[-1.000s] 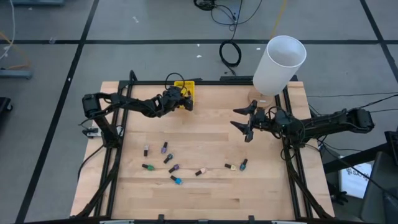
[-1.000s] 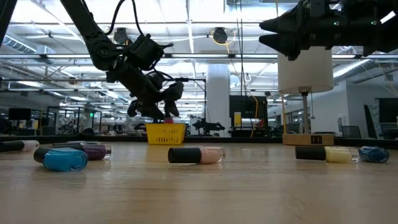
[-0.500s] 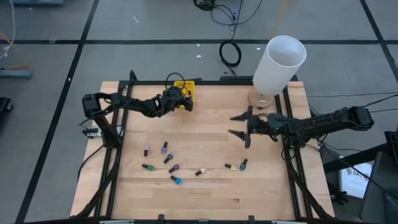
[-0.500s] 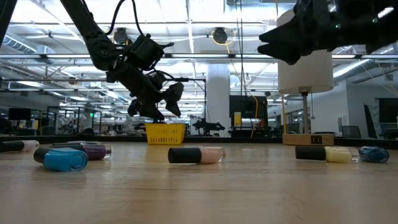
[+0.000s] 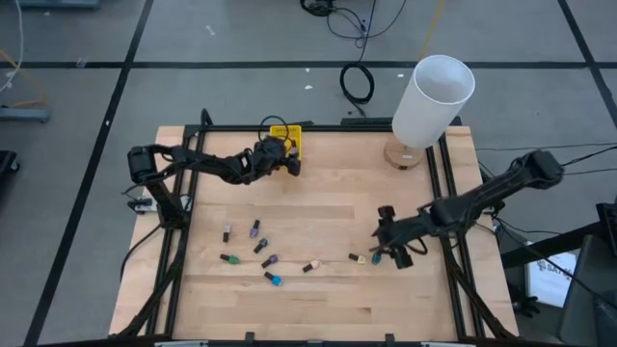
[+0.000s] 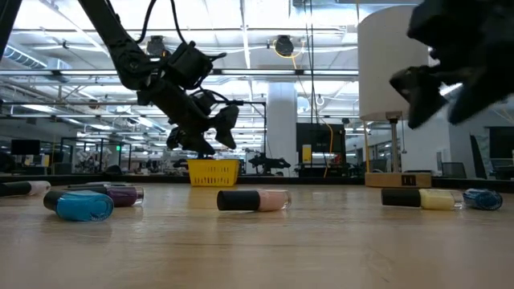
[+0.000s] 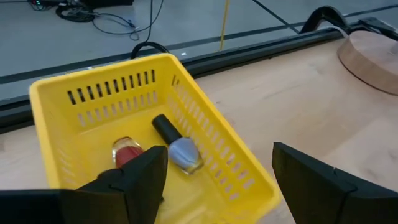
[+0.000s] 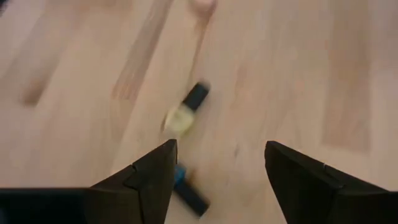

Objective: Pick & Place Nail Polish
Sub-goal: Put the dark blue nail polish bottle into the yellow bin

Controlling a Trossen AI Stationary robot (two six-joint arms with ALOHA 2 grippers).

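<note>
Several tiny nail polish bottles lie on their sides on the wooden table, among them a purple one (image 5: 254,228), a blue one (image 5: 273,279), a yellow one (image 5: 359,258) and a blue one (image 5: 378,255). A small yellow bin (image 5: 289,138) stands at the far edge with a red bottle (image 7: 126,152) and a grey-blue bottle (image 7: 180,149) lying in it. My left gripper (image 5: 286,161) is open and empty just above the bin's near side. My right gripper (image 5: 390,243) is open and empty, tipped down over the yellow bottle (image 8: 185,112) and the blue bottle (image 8: 188,191).
A tall white cylinder (image 5: 434,96) on a round wooden base (image 5: 405,154) stands at the far right corner. Black frame rails (image 5: 449,231) run along the table's left and right sides. In the low view a pink bottle (image 6: 254,200) lies mid-table.
My right gripper has gone toward the table's near edge and down, tipping its fingers downward over the yellow and blue bottles at the right. A red bottle that showed at my left gripper's tips above the bin no longer shows there.
</note>
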